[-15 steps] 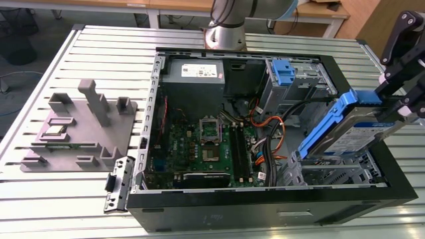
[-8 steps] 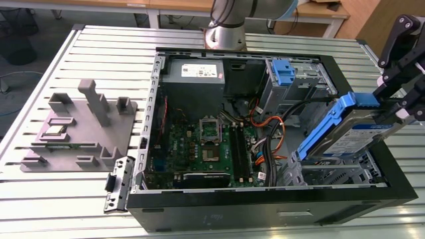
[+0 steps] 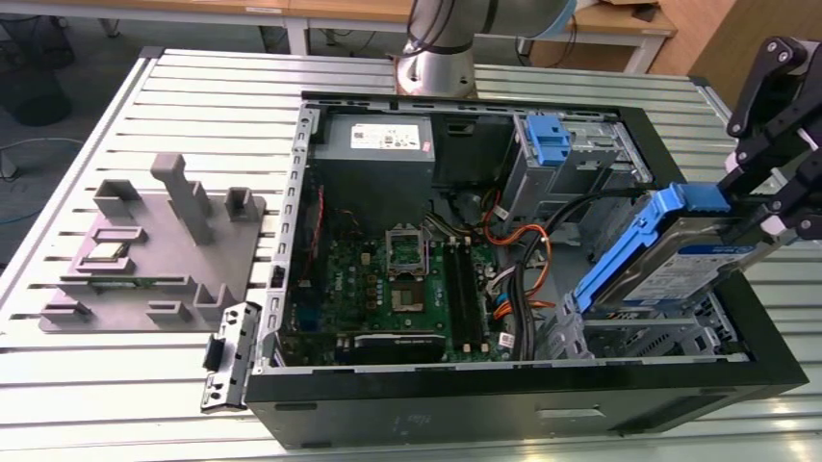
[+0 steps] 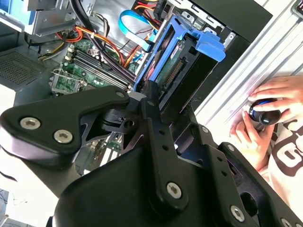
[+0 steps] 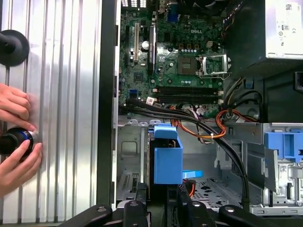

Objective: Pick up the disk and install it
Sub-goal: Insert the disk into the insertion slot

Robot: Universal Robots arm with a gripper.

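Bright, even light is falling from overhead on the slatted table (image 3: 141,106), which is shining pale in the exterior view and carrying only soft shadows. The computer case (image 3: 385,414) is lying darker inside, its deep corners sinking into shade. In the second wrist view the table is glaring to white near a person's hand (image 4: 279,94), the black gripper (image 4: 168,101) is looming dark, and the disk (image 4: 173,71) is catching light on its blue rail.

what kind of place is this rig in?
Probably a robotics lab bench for PC assembly: an open computer case on a slotted metal table, a grey parts fixture beside it, and the hand gripping the disk.
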